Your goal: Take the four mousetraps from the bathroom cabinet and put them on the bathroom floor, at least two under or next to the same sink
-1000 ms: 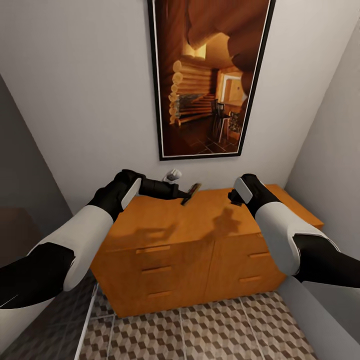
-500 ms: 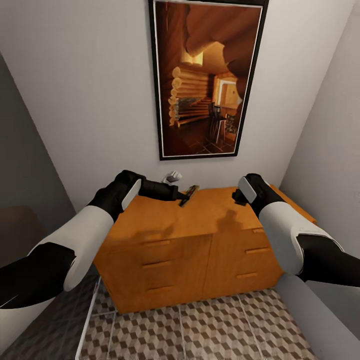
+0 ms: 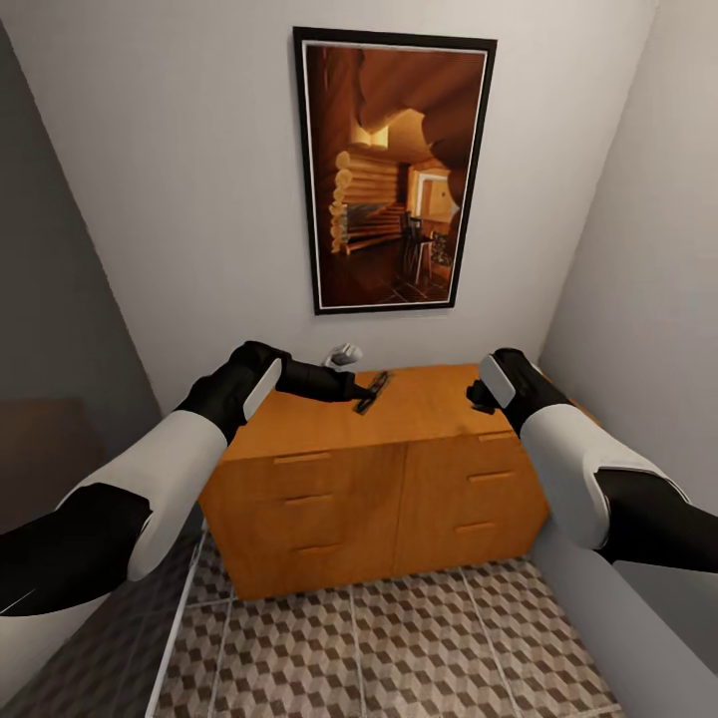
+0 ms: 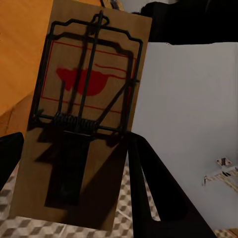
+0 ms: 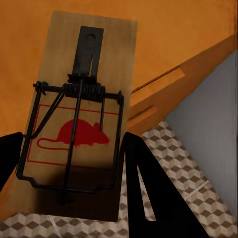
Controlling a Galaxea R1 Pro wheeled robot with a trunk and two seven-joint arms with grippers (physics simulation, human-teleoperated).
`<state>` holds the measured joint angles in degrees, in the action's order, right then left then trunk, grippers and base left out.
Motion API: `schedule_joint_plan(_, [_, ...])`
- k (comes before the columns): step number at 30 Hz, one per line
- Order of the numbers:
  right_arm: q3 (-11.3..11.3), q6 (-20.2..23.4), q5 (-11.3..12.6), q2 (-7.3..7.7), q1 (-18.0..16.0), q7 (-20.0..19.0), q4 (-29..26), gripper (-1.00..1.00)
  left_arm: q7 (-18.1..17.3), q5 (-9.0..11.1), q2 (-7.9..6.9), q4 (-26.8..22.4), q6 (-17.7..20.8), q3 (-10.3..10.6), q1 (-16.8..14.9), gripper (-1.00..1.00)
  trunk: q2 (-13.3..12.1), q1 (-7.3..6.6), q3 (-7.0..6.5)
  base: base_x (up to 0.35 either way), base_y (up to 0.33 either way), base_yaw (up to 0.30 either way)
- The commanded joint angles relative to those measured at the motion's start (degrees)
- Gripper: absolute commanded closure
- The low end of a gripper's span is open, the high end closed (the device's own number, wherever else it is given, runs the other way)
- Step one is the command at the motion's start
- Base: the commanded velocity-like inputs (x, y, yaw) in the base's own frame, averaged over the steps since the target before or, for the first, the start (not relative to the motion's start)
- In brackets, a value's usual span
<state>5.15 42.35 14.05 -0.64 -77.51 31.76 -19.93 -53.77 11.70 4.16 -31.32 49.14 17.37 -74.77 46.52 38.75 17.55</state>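
Note:
Above the left part of the cabinet [image 3: 379, 489] top, my left gripper [image 3: 361, 393] is shut on a mousetrap [image 3: 374, 390]. The left wrist view gives this mousetrap [image 4: 84, 114] close up, a brown board with a black spring bar and a red mouse print, clamped between the dark fingers [image 4: 153, 188]. My right gripper [image 3: 479, 395] hovers over the cabinet's right part. It is shut on a second mousetrap [image 5: 79, 109], which sits between its fingers [image 5: 148, 193]. The bathroom floor [image 3: 399, 648] with its cube pattern lies below. The bathroom sink is out of view.
A tall framed picture [image 3: 394, 170] hangs on the wall behind the cabinet. A small white part of my left arm shows beside the wrist. Grey walls close in on the left [image 3: 50, 299] and right [image 3: 648, 249]. The cabinet's drawers are closed.
The whole picture has shifted: the camera has drawn back from the cabinet, which looks smaller and further off. Both arms keep their pose and their traps.

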Motion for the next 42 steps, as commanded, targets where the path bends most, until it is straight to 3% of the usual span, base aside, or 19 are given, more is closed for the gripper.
schedule_joint_plan(1, [0.3, -0.1, 0.6, 0.07, 0.0, 0.5, -0.2, 1.0, 0.3, 0.2, -0.03, 0.0, 0.2, 0.2, 0.0, 1.0, 0.1, -0.01, -0.01, -0.136, -0.023, 0.0])
schedule_joint_plan(4, [0.2, -0.1, 0.6, 0.22, 0.0, 0.6, -0.5, 1.0, 2.4, 0.2, -0.03, 0.7, 0.2, 0.2, 0.0, 1.0, 0.1, -0.01, -0.28, -0.063, -0.011, 0.0])
schedule_joint_plan(5, [0.1, -0.1, 0.6, 0.3, 0.0, 0.6, -0.5, 1.0, 5.1, 0.3, 0.02, 2.6, -0.8, 0.2, 0.0, 1.0, 0.1, -0.01, -0.37, -0.018, -0.003, 0.0])
schedule_joint_plan(8, [0.1, -0.1, 0.5, 0.52, 0.0, 0.5, -0.5, 1.0, 7.7, 0.5, 0.05, 5.2, -3.8, 0.1, 0.0, 1.0, 0.1, -0.01, -0.64, -0.007, -0.001, 0.0])
schedule_joint_plan(32, [-1.2, -0.8, 0.4, 0.73, 1.4, -4.3, -0.1, 1.0, 8.7, 0.5, 0.45, 9.9, -5.3, 0.0, 0.0, 1.0, 0.1, -0.01, -2.8, 0.0, 0.0, 0.0])
schedule_joint_plan(42, [-1.3, -0.9, 0.4, 0.73, 2.6, -4.7, -0.1, 1.0, 9.2, 0.6, 0.66, 13.2, -8.5, 0.0, 0.0, 1.0, 0.1, -0.01, -3.7, 0.0, 0.0, 0.0])
